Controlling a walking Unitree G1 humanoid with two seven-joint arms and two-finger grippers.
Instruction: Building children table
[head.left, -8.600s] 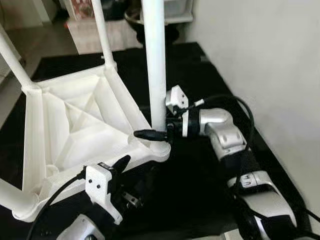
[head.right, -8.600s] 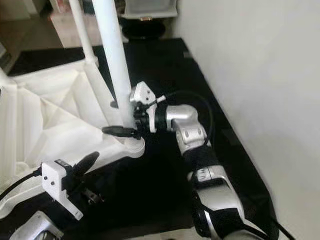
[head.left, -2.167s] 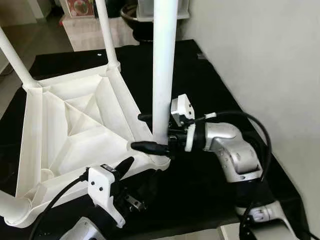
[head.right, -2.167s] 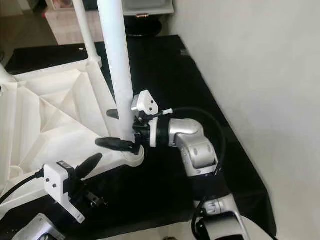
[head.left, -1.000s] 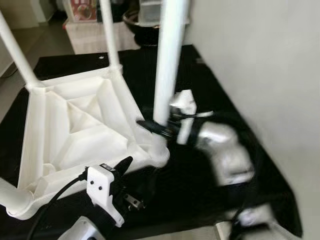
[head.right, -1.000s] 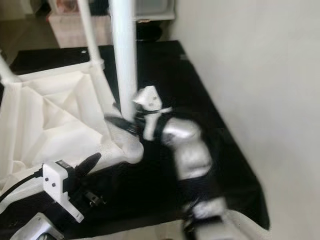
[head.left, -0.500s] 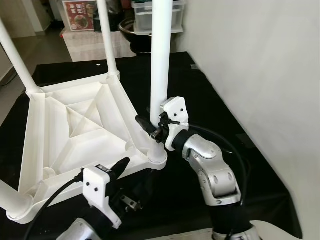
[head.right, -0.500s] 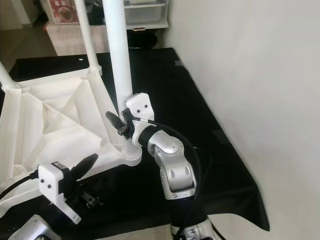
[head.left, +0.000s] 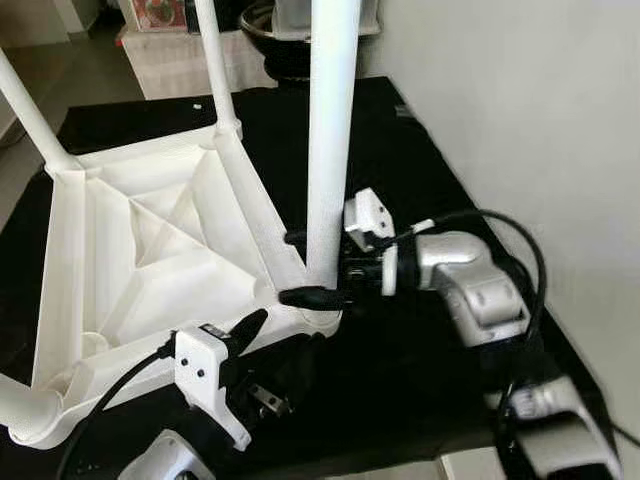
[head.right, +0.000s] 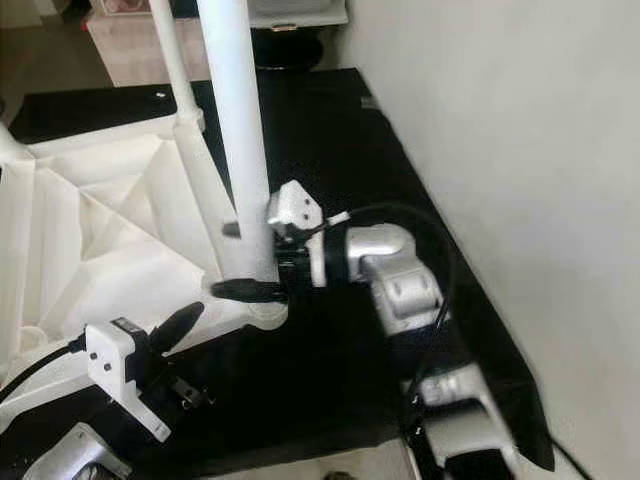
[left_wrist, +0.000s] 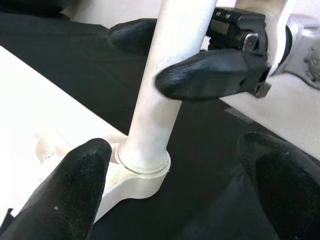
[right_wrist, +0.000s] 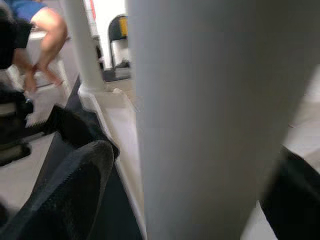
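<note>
Head views: upturned white children's table (head.left: 150, 250) lies left of centre on a black mat (head.left: 400, 370); right gripper (head.left: 310, 268) stands open around its near leg (head.left: 330, 150) low down. Left gripper (head.left: 245, 330) hovers below, fingers spread. No writing is legible.

Wrist views: black fingertips (left_wrist: 210, 75) stand open around the leg above its socket (left_wrist: 142, 172).
</note>
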